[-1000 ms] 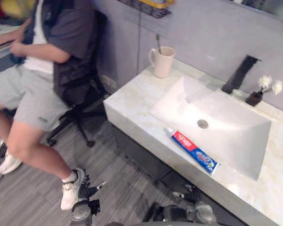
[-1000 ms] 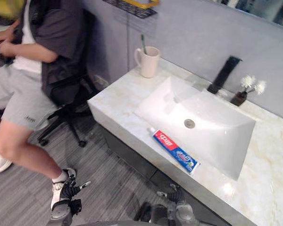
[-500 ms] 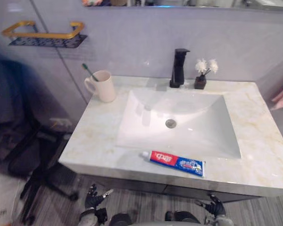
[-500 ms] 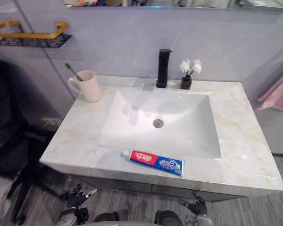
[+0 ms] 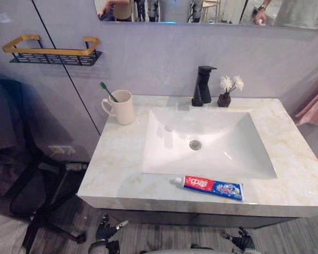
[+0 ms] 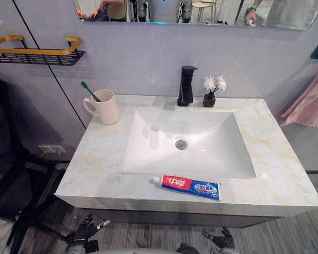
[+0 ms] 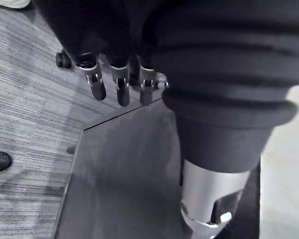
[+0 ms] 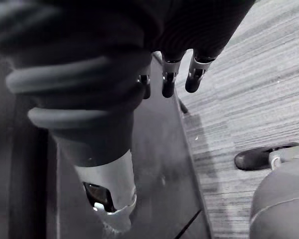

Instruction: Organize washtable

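I am logging the toothpaste tube as lying flat on the front strip of the marble washtable, just in front of the basin. It is running nearly parallel to the front edge, with its white cap pointing to the robot's left, red at the cap end and blue toward the crimp. The cream mug is standing upright at the back left, handle facing left. A green toothbrush is leaning in it, tilting left.
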